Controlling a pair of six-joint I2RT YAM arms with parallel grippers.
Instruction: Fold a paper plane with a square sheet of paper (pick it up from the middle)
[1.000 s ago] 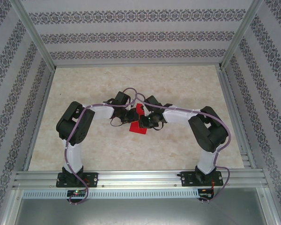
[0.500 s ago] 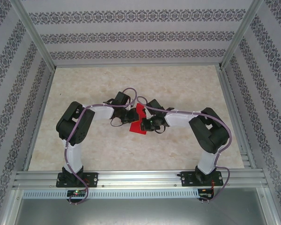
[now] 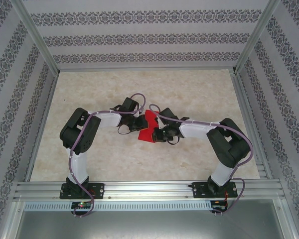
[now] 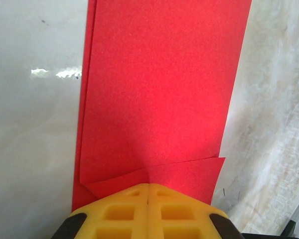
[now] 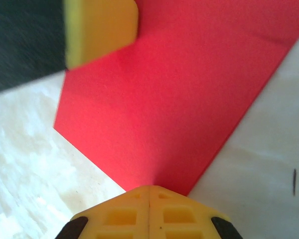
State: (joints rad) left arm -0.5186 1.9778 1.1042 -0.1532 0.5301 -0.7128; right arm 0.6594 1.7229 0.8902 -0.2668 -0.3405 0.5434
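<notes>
Pinching together at the foot of the left wrist view, the left gripper [image 4: 148, 188] has its yellow fingers [image 4: 119, 214] pressed flush, clamped on the near edge of the sheet of red paper [image 4: 159, 84]; the part of that edge caught between the pads is hidden; just above them a small flap with slanting creases lies over the main layer, and a thin second layer peeks out along the left side; the sheet's far end is cut off by the top of the frame. The right gripper [image 5: 149, 190] is likewise closed tight on a corner of the same sheet, the tip of that corner lost between its fingers; one yellow finger [image 5: 102, 30] of the left gripper shows blurred at the upper left, against the sheet's far edge. From above, both grippers meet at the middle of the pale marbled table [image 3: 199, 89] with the red sheet between them, partly covered by the wrists; whether it touches the tabletop is hard to tell.
</notes>
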